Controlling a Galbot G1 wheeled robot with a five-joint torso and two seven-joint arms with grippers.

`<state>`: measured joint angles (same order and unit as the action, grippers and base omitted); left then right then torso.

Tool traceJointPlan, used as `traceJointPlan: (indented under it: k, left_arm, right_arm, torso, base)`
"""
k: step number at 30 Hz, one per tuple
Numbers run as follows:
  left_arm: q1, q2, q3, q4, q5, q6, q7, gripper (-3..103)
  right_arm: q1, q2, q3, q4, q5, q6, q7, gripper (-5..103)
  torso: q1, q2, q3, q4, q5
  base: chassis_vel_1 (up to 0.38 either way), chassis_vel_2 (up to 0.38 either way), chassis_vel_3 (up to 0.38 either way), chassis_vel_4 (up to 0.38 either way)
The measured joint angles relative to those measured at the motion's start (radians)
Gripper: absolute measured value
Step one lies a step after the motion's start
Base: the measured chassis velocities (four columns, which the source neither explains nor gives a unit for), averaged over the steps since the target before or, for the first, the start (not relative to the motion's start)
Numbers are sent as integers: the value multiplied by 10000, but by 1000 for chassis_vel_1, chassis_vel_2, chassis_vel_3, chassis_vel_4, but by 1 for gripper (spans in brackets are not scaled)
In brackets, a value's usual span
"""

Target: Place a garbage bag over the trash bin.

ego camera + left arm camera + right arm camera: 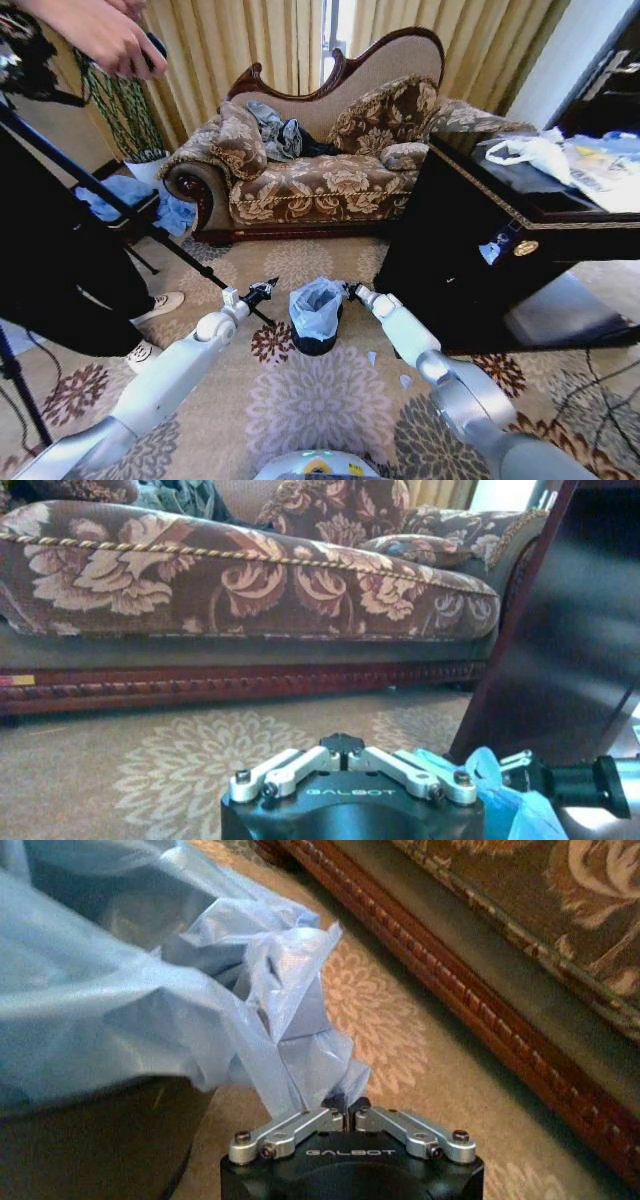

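The small black trash bin (316,343) stands on the floral carpet between my two arms. The pale blue garbage bag (316,305) is draped over its top and bulges above the rim. My right gripper (352,291) is at the bin's right side, shut on a pulled-out fold of the bag's edge. In the right wrist view the garbage bag (150,990) hangs over the dark trash bin (90,1140), and the right gripper (343,1104) pinches a strip of it. My left gripper (262,291) hovers just left of the bin, apart from the bag. In the left wrist view the left gripper (343,744) is shut on nothing, with the garbage bag (500,799) beside it.
A floral sofa (320,180) stands behind the bin. A dark wooden table (500,250) rises close on the right, carrying a white plastic bag (530,152). At the left are a black tripod leg (130,215), a standing person's shoes (160,305) and a blue cloth heap (120,195).
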<state>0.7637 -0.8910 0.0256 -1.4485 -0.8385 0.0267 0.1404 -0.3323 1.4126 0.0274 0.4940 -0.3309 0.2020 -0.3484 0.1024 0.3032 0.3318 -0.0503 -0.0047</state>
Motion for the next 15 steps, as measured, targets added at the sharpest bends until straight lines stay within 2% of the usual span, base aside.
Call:
traceJointPlan:
  k: [8, 15]
  left_arm:
    - [-52, 1, 39, -9, -53, 2, -12, 0]
    - [-2, 0, 39, -10, -142, 2, -24, 0]
  right_arm:
    - [-198, -274, -7, 51, 245, 112, -395, 0]
    - [-790, -392, 74, 152, 1082, 459, -1005, 0]
  torso:
    - [0, 0, 0, -1, 0]
    - [0, 0, -1, -2, -1]
  base:
    - [0, 0, 0, 0]
    - [0, 0, 0, 0]
